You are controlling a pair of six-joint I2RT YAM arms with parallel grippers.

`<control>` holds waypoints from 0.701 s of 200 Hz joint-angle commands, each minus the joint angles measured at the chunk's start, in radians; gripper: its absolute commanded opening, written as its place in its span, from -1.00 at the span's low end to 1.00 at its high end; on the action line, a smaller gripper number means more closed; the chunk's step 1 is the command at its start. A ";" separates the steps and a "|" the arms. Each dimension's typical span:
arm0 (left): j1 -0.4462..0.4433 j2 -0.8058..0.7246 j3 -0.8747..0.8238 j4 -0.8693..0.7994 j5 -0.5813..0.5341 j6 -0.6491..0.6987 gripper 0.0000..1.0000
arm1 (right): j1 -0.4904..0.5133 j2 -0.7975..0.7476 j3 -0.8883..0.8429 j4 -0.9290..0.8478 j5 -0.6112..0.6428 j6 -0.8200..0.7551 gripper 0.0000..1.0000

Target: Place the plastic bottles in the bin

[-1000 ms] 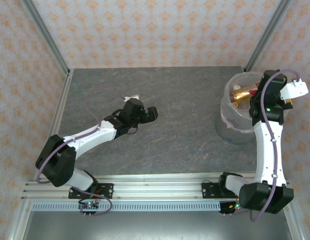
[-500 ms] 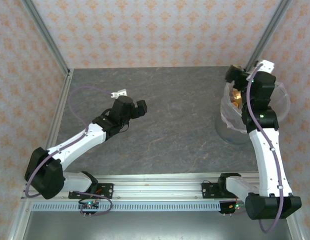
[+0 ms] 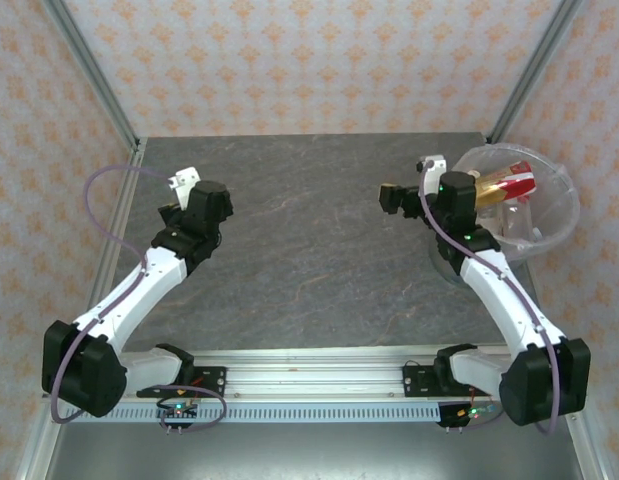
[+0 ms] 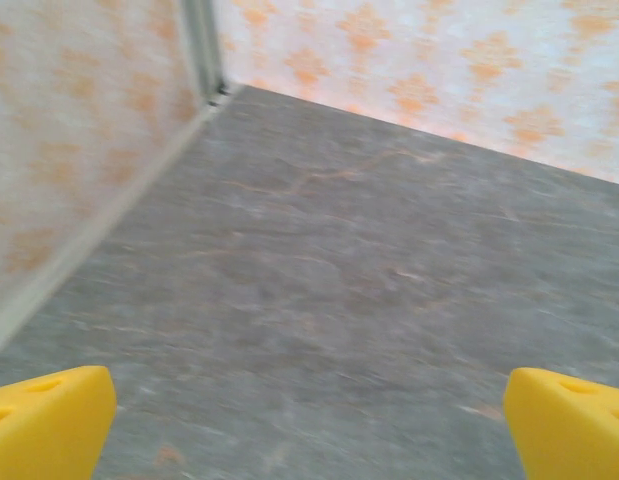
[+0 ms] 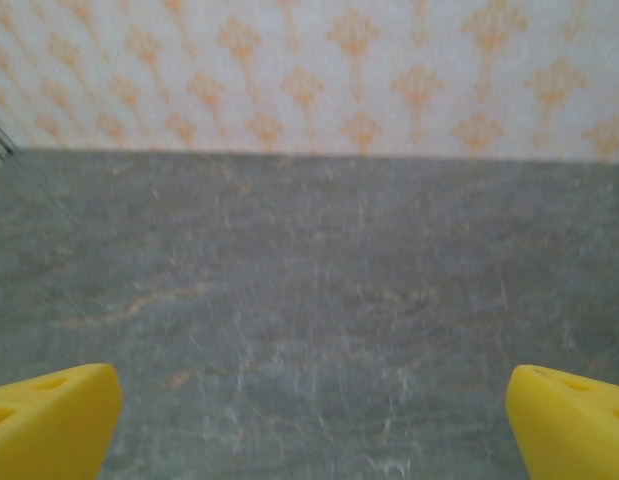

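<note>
The bin (image 3: 566,200) stands at the table's far right, a round translucent tub with a clear liner. Plastic bottles lie inside it: one with a red label (image 3: 516,181) and a brownish one (image 3: 486,190) show through the top. My right gripper (image 3: 394,197) hangs left of the bin over bare table, open, its yellow fingertips (image 5: 49,420) wide apart with nothing between them. My left gripper (image 3: 181,206) is over the table's left part near the left wall, also open; its yellow fingertips (image 4: 569,425) frame only grey tabletop.
The grey stone-patterned table (image 3: 319,260) is walled by patterned panels at the back and sides, with metal posts (image 3: 89,75) in the corners. A rail (image 3: 309,375) with both arm bases runs along the near edge.
The right arm has swung from over the bin leftward to the table's middle-right. The left arm has swung from the centre toward the left wall. Both grippers stayed open.
</note>
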 commanded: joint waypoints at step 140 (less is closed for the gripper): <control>0.247 0.301 -0.261 0.618 0.271 0.328 0.99 | -0.072 0.349 -0.242 0.367 0.110 -0.055 0.99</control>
